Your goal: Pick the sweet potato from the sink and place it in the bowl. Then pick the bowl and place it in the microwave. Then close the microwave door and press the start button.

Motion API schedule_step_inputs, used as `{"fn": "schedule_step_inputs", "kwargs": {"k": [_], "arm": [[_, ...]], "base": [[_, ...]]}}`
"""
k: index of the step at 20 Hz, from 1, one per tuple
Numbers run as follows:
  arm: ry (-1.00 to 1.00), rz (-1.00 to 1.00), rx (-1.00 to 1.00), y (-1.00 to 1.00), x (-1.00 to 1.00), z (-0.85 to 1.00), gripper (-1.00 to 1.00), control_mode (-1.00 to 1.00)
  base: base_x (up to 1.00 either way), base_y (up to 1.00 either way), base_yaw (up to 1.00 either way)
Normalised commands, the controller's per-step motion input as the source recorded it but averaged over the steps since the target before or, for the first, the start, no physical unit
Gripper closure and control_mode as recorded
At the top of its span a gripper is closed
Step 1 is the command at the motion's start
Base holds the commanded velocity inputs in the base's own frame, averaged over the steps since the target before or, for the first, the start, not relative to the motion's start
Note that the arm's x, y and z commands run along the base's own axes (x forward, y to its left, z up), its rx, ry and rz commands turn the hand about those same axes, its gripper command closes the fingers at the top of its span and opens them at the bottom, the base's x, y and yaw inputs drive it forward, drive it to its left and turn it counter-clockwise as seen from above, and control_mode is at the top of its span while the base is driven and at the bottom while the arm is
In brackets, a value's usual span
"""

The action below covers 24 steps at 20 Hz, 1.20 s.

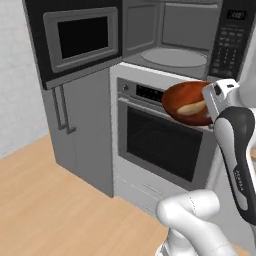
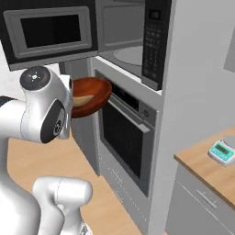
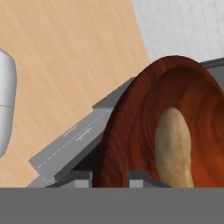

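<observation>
The reddish-brown bowl (image 1: 181,96) hangs tilted in the air in front of the oven, just below the microwave (image 1: 175,30). My gripper (image 3: 111,178) is shut on its rim, one finger on each side of the wall. The pale tan sweet potato (image 1: 191,108) lies inside the bowl (image 3: 131,113), near my fingers. In the right base view the bowl (image 2: 95,91) and sweet potato (image 2: 81,100) sit just past my wrist. The microwave door (image 1: 75,37) stands swung open to the left, baring the cavity and round turntable (image 1: 174,57). The black control panel (image 1: 231,42) is on the right.
The oven (image 1: 160,142) with its bar handle sits directly under the microwave, close behind the bowl. A grey cabinet (image 1: 82,130) stands to its left. A wooden counter (image 2: 202,165) carrying a small scale (image 2: 222,151) lies to the right. Wood floor (image 1: 45,200) spreads below.
</observation>
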Motion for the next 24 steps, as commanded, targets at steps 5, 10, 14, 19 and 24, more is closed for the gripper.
{"fn": "schedule_step_inputs", "kwargs": {"k": [5,10,14,19,24], "arm": [[0.00,0.00,0.00,0.00,0.00,0.00,1.00,1.00],[0.00,0.00,0.00,0.00,0.00,0.00,1.00,1.00],[0.00,0.00,0.00,0.00,0.00,0.00,1.00,1.00],[0.00,0.00,0.00,0.00,0.00,0.00,1.00,1.00],[0.00,0.00,0.00,0.00,0.00,0.00,1.00,1.00]], "base": [[0.60,0.66,-0.32],[0.44,0.08,-0.09],[0.60,-0.02,-0.07],[0.71,0.18,-0.06],[0.72,0.10,-0.01]]}}
